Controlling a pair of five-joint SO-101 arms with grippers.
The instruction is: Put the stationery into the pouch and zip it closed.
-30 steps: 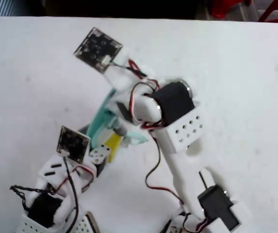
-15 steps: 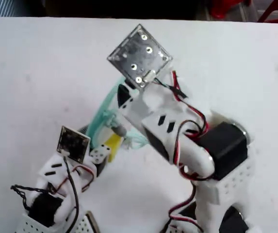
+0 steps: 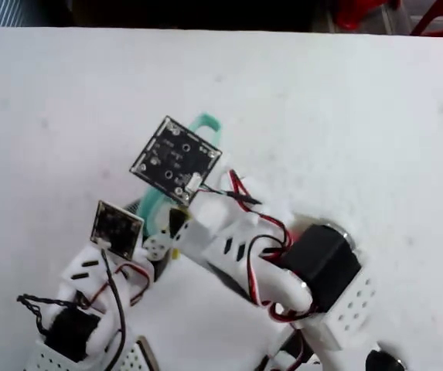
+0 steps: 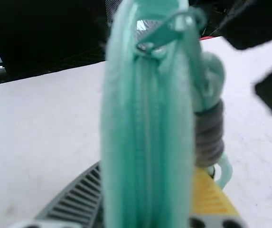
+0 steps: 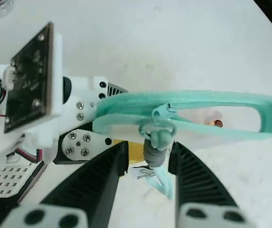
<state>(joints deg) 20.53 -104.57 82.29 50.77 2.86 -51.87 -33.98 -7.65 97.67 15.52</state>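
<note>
Pouch (image 5: pixel 207 102) on edge, we clamp its end in our left hand (image 5: pixel 95 124), right hand (image 5: pixel 148 149) parted around its zip pull (image 5: pixel 153 142)

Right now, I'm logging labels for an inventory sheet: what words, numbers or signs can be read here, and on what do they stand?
None can be read.
White tag by the zipper pull of the pouch: dark marks, too blurred to read.
Upper camera board: no legible marking.
Lower camera board: no legible marking.
</note>
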